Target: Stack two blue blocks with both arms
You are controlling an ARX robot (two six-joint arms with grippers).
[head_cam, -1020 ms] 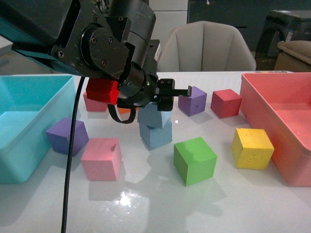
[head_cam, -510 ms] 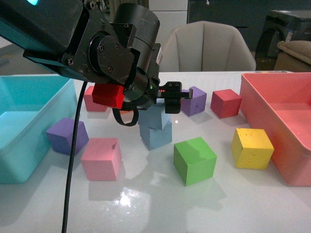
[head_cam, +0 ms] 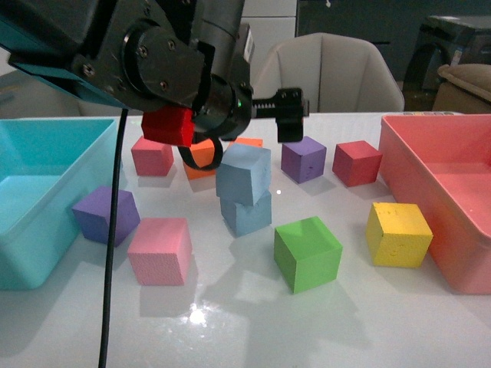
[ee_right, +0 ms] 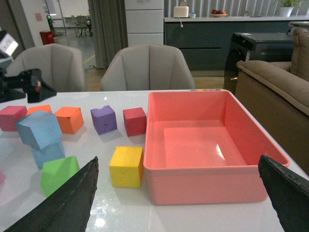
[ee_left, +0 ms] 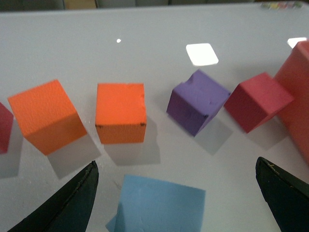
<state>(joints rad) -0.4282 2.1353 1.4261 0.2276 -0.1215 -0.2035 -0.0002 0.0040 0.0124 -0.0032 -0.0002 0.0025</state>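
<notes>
Left hand hangs spread wide and empty above the upper blue block, perched askew on the lower blue block mid-counter.
Pitted foam looks light and squashy, best pinched on opposite flat sides; right hand, likewise agape, is unseen from the front.

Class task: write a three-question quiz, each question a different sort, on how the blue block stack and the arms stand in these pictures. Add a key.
1. True or false: the upper blue block sits squarely aligned on the lower blue block.
2. Multiple choice: the left gripper is A) shut on a block, B) open and empty, C) out of view.
3. Short answer: which cube sits nearest the stack, towards the camera in the front view?

Key: 1. False, it sits tilted and twisted. 2. B. 3. The green cube.
</notes>
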